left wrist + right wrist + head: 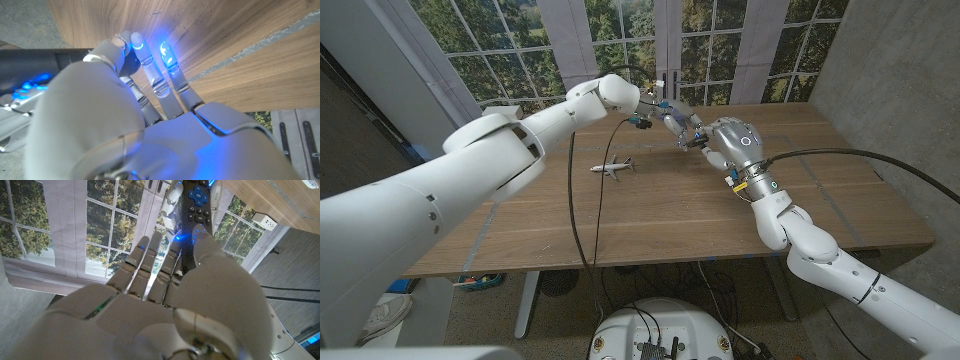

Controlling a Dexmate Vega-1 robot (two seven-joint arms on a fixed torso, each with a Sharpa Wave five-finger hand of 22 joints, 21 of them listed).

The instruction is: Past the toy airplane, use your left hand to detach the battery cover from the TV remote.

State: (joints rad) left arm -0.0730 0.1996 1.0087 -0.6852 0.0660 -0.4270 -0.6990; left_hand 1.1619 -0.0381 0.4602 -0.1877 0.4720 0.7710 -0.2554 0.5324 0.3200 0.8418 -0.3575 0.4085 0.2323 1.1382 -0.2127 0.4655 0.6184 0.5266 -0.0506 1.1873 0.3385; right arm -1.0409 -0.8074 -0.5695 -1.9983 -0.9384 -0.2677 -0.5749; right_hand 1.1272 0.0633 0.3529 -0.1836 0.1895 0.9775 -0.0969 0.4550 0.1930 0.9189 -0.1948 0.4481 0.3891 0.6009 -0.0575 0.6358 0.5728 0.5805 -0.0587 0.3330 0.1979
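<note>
A small white toy airplane (612, 166) lies on the wooden table (670, 225). Beyond it, both hands meet above the table's far part. My right hand (732, 142) (165, 295) holds the dark TV remote (197, 205) (688, 136) between thumb and fingers, button side facing the right wrist camera. My left hand (665, 113) (150, 100) reaches in from the other side, and its fingers (171, 197) close around the remote's far end. In the left wrist view a dark part (131, 62) lies beside the thumb. The battery cover cannot be told apart from the remote's body.
A black cable (582, 205) hangs from my left arm down across the table in front of the airplane. Another cable (860, 155) runs along my right arm. Windows stand behind the table's far edge and a grey wall (890, 60) stands at the right.
</note>
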